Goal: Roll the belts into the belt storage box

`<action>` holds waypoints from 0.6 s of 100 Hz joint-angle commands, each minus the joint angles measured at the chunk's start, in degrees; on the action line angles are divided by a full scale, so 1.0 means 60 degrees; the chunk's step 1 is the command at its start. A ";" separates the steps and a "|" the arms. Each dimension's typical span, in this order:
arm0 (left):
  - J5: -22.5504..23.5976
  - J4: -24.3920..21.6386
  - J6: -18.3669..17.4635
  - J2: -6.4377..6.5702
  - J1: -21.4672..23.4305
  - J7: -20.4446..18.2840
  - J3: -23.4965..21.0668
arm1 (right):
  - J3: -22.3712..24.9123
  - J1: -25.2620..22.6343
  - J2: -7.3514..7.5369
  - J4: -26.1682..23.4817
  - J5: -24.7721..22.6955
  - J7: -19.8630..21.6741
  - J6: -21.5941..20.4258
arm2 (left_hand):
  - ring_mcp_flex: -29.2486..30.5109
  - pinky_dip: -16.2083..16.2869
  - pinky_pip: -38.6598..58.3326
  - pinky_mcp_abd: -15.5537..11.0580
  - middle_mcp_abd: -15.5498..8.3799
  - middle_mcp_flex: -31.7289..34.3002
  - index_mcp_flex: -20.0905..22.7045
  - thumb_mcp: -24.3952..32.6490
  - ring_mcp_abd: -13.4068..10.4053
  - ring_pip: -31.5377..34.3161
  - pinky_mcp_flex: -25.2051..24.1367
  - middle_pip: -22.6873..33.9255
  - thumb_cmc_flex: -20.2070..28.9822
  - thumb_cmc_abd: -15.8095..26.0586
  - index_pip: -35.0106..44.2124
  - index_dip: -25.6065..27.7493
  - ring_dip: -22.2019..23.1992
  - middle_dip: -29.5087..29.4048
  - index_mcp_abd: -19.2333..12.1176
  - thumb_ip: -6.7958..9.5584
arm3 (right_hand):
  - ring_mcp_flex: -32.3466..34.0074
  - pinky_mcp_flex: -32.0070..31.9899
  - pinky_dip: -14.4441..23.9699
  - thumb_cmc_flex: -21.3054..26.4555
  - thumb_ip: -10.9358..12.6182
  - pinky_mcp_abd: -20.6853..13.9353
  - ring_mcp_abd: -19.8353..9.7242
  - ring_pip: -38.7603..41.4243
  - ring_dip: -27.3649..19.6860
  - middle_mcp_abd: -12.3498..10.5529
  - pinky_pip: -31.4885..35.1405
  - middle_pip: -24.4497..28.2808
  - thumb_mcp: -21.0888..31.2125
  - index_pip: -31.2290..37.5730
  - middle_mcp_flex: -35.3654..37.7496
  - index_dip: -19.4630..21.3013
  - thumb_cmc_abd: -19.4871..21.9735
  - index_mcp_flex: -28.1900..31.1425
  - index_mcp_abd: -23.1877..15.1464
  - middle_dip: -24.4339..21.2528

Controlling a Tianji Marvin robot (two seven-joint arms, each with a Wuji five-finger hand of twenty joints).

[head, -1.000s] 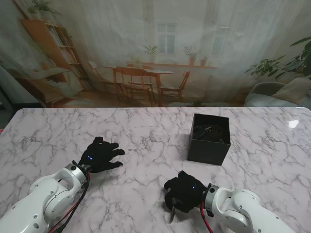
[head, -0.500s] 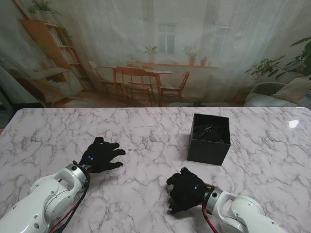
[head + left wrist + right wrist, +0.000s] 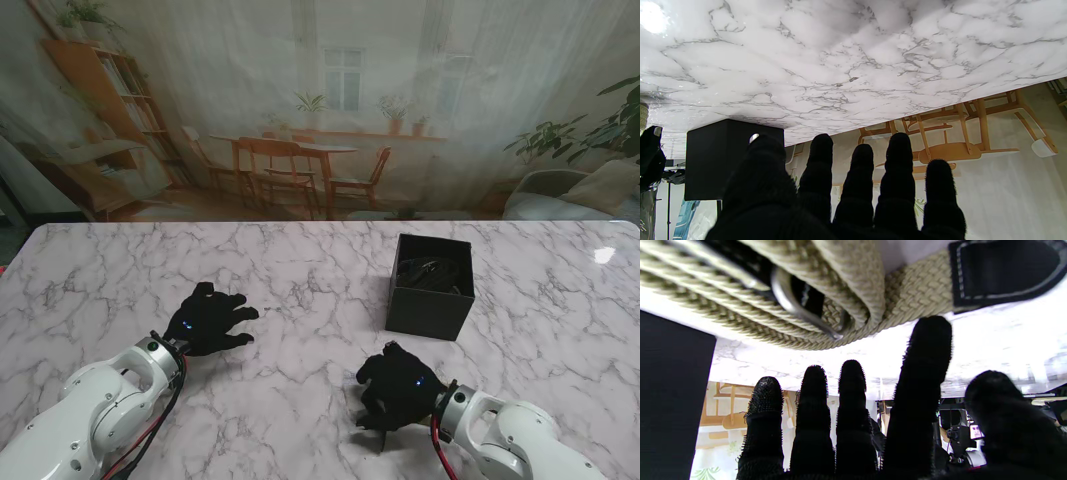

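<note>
While the left hand (image 3: 210, 320) is hovering still with fingers spread and empty, the right hand (image 3: 398, 388) is hovering, fingers extended, over a rolled beige woven belt (image 3: 826, 303) on the marble table (image 3: 300, 270), near the black storage box (image 3: 431, 287).

The belt storage box (image 3: 431, 286) is sitting on the table (image 3: 300, 270) at about two o'clock. A belt (image 3: 840, 316) is lying beneath the right hand (image 3: 398, 388), apparently at five o'clock; the left hand (image 3: 208, 320) is hovering at eight o'clock.
</note>
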 commanded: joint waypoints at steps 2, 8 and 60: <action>-0.0008 0.0005 0.0030 -0.0009 -0.0002 -0.0147 0.0026 | 0.0123 -0.0182 0.0051 -0.0217 -0.0181 0.0143 0.0000 | -0.0072 0.0219 -0.0305 0.0364 -0.0058 -0.0381 -0.0234 -0.0150 -0.0001 -0.0203 -0.0184 -0.0032 -0.0161 0.0430 -0.0113 -0.0040 -0.0003 -0.0060 0.0016 0.0191 | 0.0113 -0.0210 -0.0084 -0.0326 0.0197 0.0131 -0.0094 -0.0182 0.0073 -0.0179 -0.0186 -0.0248 -0.0356 -0.0106 0.0215 0.0020 0.0468 0.0486 -0.0215 -0.0106; -0.0008 0.0002 0.0032 -0.0009 -0.0003 -0.0154 0.0028 | 0.0197 -0.0237 0.0062 -0.0238 -0.0293 0.0101 0.0004 | -0.0060 0.0219 -0.0308 0.0366 -0.0058 -0.0391 -0.0233 -0.0162 -0.0017 -0.0198 -0.0190 -0.0035 -0.0182 0.0436 -0.0112 -0.0040 -0.0001 -0.0061 -0.0004 0.0188 | 0.0231 -0.0170 -0.0064 -0.0318 0.0195 0.0145 -0.0122 -0.0154 0.0098 -0.0215 -0.0182 -0.0218 -0.0437 -0.0082 0.0430 -0.0025 0.0562 0.0778 -0.0075 -0.0087; -0.0004 0.0006 0.0017 -0.0007 -0.0004 -0.0148 0.0034 | 0.0437 -0.0778 0.0086 -0.0568 -0.1290 -0.1232 0.1155 | -0.0069 0.0223 -0.0319 0.0363 -0.0043 -0.0399 -0.0210 -0.0159 -0.0021 -0.0204 -0.0192 -0.0033 -0.0179 0.0446 -0.0098 -0.0033 -0.0002 -0.0060 0.0016 0.0188 | 0.0241 0.0220 0.0021 0.0981 -0.0384 0.0090 -0.0166 0.0300 0.0298 0.0285 0.0228 0.0673 0.0844 0.0817 -0.0937 -0.0012 -0.1136 -0.3633 0.0105 0.0461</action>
